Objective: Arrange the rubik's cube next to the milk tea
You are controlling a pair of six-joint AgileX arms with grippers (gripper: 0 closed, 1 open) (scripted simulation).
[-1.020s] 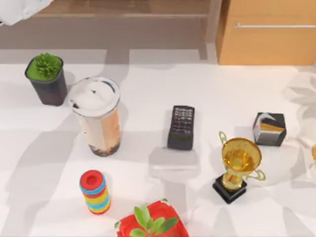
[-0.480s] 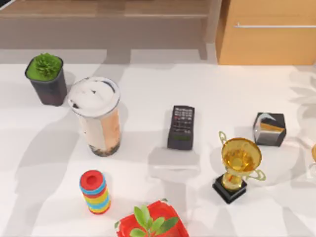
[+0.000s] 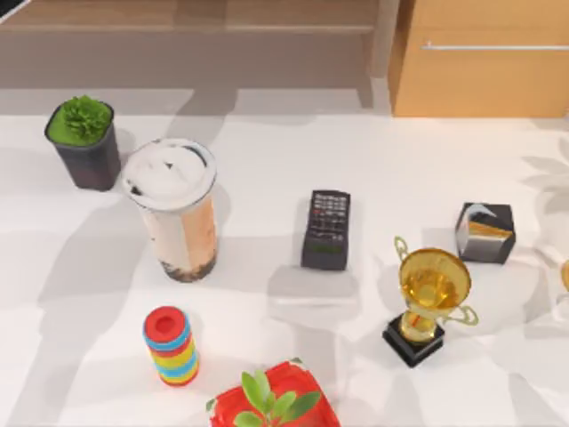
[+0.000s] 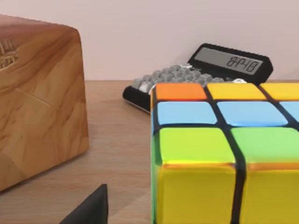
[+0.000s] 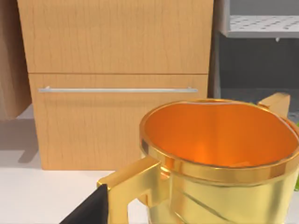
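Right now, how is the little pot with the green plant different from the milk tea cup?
The pot is short, dark and square-sided; the milk tea is taller, round and see-through. The pot carries a green plant, the milk tea a white foamy top. Both stand upright on the table's left side.

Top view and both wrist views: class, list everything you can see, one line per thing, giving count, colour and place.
milk tea: one, beige-orange with white top, table's left
rubik's cube: one, yellow, green, blue, orange, on a wooden surface
calculator: one, black, behind the rubik's cube
wooden block: one, brown, beside the rubik's cube
potted plant: one, dark pot, green leaves, far left
ring stack: one, striped, red top, near the milk tea
red pot: one, green leaves, near edge
remote: one, black, centre
trophy: one, gold, right
black cube: one, grey-and-orange faces, right
cabinet: one, wooden, beyond the table
left gripper: dark, by the rubik's cube
right gripper: dark, by a gold cup
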